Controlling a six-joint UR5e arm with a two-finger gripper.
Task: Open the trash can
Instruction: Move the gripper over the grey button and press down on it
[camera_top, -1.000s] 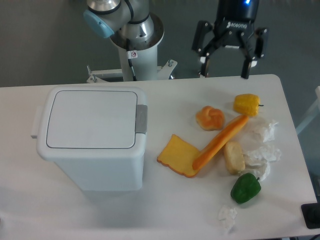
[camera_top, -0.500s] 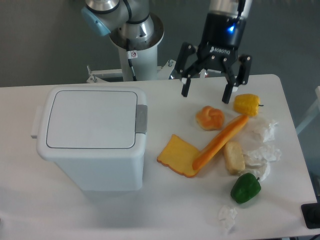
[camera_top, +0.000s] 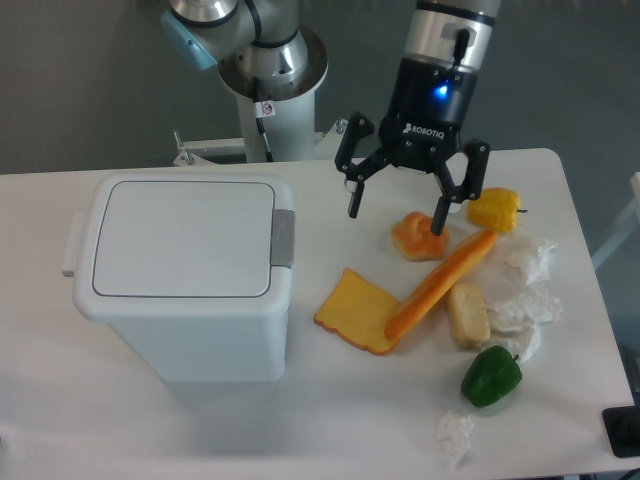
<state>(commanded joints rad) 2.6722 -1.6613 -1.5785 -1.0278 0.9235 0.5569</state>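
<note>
The gripper (camera_top: 396, 212) hangs with fingers (camera_top: 353, 196) spread, holding nothing, probably above the table, right of the bin's (camera_top: 185, 290) grey tab (camera_top: 284, 238), lid shut.

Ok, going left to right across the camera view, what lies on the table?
Trash can → cheese slice → bun → bread chunk → green pepper → yellow pepper. The carrot spans from the cheese to the peppers, so it is left out; the open hand hovers above the bun.
</note>
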